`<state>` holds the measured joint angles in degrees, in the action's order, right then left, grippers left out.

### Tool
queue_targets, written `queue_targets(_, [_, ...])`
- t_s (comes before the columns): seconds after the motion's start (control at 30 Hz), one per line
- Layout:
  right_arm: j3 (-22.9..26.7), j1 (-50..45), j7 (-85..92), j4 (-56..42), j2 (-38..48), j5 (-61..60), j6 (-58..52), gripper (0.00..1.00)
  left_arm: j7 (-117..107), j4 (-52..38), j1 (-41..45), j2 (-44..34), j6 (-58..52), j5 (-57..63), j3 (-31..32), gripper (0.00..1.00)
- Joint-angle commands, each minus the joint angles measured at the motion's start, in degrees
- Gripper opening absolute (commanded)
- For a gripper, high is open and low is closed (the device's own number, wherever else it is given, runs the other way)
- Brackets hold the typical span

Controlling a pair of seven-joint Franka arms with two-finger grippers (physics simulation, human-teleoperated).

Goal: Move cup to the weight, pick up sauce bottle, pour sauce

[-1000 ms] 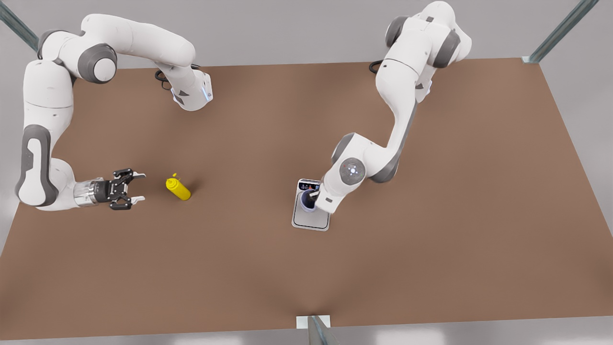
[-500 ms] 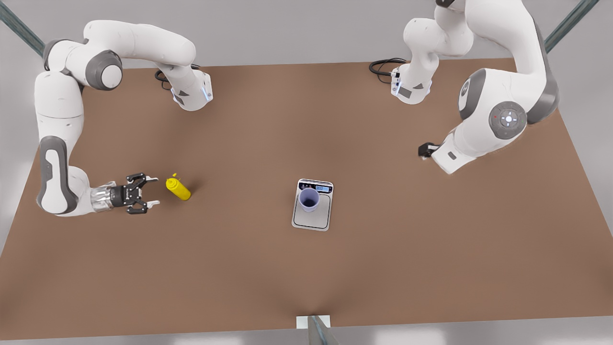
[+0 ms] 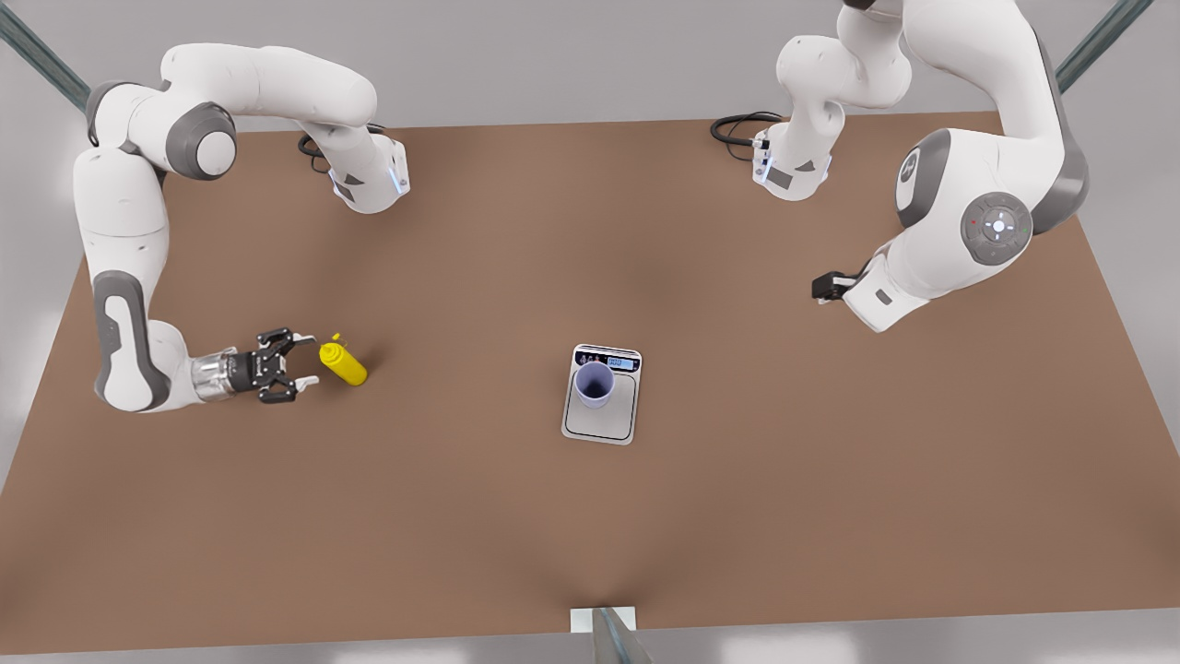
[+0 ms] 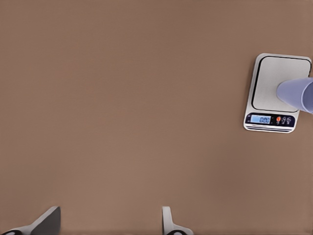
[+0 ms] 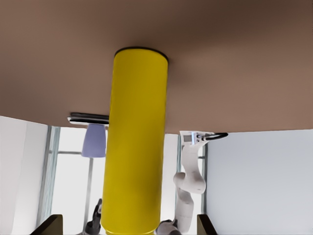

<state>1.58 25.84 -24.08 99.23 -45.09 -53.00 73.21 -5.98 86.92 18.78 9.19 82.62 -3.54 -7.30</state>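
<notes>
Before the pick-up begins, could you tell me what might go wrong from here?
1. The open right end effector faces the upright sauce bottle, not yet around it; an off-line approach could tip it.
2. The narrow cup sits toward the display end of the weight, so sauce might spill onto it.
The open left end effector waits far off.

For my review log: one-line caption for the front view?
Open right tool beside yellow squeeze bottle; lavender tumbler on silver scale; left tool waits.
</notes>
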Motion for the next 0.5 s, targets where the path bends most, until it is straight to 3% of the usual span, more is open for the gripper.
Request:
queue_targets(0.0, [0.0, 0.0, 0.0, 0.0, 0.0, 0.0, 0.0, 1.0, 0.0, -0.1, 0.0, 0.0, 0.0, -0.5, 0.0, 1.0])
queue_targets(0.47, [-0.1, -2.7, 1.6, 1.7, -0.1, -0.1, 4.5, 1.0, 0.0, -1.1, 0.0, 0.7, -0.1, -0.4, -0.1, 1.0])
